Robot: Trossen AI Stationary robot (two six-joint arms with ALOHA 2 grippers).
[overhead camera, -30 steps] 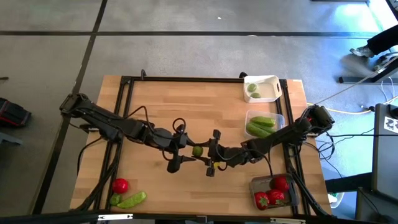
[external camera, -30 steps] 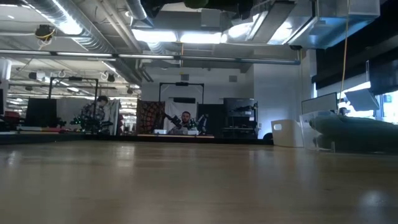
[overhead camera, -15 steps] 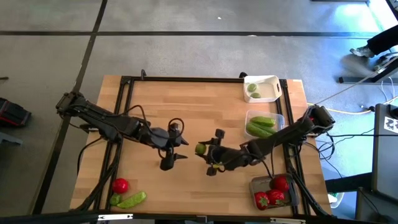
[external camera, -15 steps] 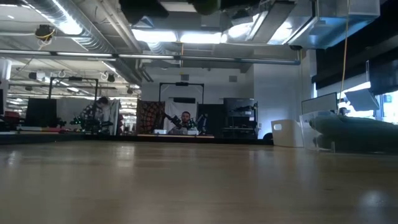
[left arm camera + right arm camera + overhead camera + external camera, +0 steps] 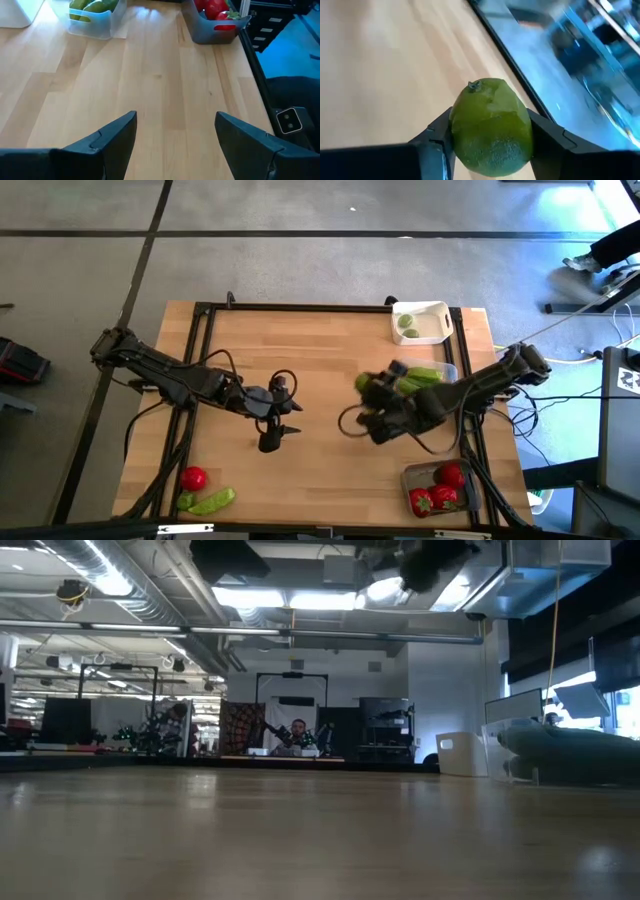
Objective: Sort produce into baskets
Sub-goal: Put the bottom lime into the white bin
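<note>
My right gripper (image 5: pixel 364 386) is shut on a small green lime (image 5: pixel 491 127), above the table just left of the clear basket (image 5: pixel 447 370), which holds green pods (image 5: pixel 420 383). My left gripper (image 5: pixel 277 428) is open and empty over the table's middle; its wrist view (image 5: pixel 175 131) shows bare wood between its fingers. The white basket (image 5: pixel 432 310) at the far right holds lime pieces. The dark grey basket (image 5: pixel 412 476) at the near right holds red tomatoes (image 5: pixel 440 488). A red tomato (image 5: pixel 193 478), a green pod (image 5: pixel 212 501) and a lime piece (image 5: pixel 185 500) lie on the table at the near left. My right gripper pinches the lime between its two fingers, one finger (image 5: pixel 439 137) on each side of its round body (image 5: pixel 465 135). The stem end (image 5: pixel 474 85) points away from the gripper. The lime is lifted clear of the table.
A black frame rail (image 5: pixel 205 360) runs along the table's left side and another rail (image 5: pixel 468 450) along its right side. Bare wood (image 5: pixel 300 350) lies between the arms and the far edge. Cables trail from both arms.
A second ago both grippers met at the lime over the table's middle. My left gripper has drawn back toward the table's left without it. My right gripper has carried the lime toward the right and far edges, up to the clear basket, turning as it went.
</note>
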